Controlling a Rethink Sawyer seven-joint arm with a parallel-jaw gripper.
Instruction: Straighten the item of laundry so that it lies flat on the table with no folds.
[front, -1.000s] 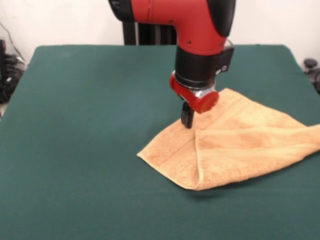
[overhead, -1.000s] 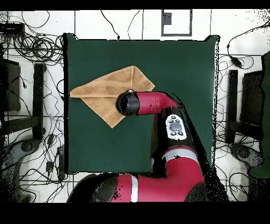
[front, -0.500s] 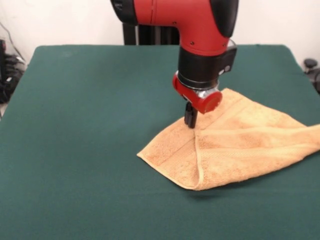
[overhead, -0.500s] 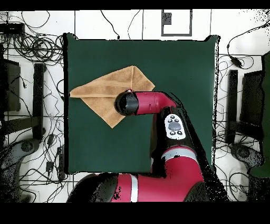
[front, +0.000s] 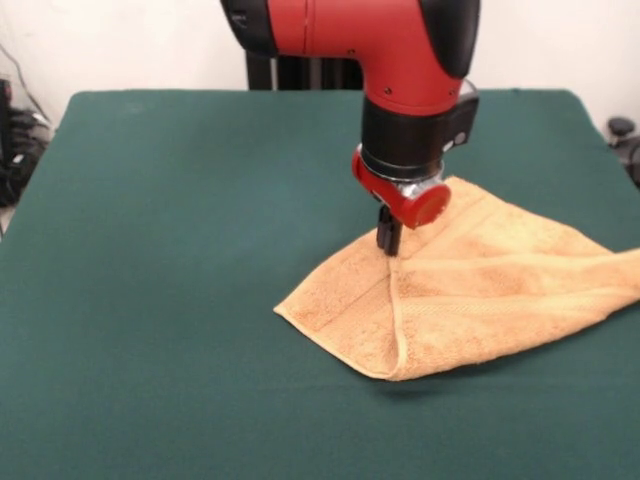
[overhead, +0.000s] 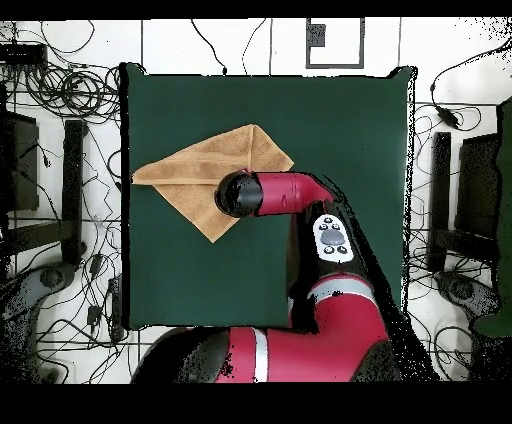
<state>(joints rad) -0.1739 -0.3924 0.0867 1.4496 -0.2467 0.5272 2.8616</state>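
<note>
Currently the towel (front: 470, 290) lies folded over on the green desk (front: 180, 250), one flap doubled back along a diagonal crease, its far corner reaching the desk's edge in the front view. Directly over the upper end of that crease, the gripper (front: 388, 238) points straight down with its dark tip at the cloth; it is closed. From overhead, the arm (overhead: 290, 195) covers the towel's middle.

A dark green cloth covered the table (front: 180, 250) beneath my arm, and one thing lay on it: an orange-tan terry towel (front: 480, 300), folded over itself along a raised crease, spread toward the right side in the front view, one pointed end reaching the table's edge.
</note>
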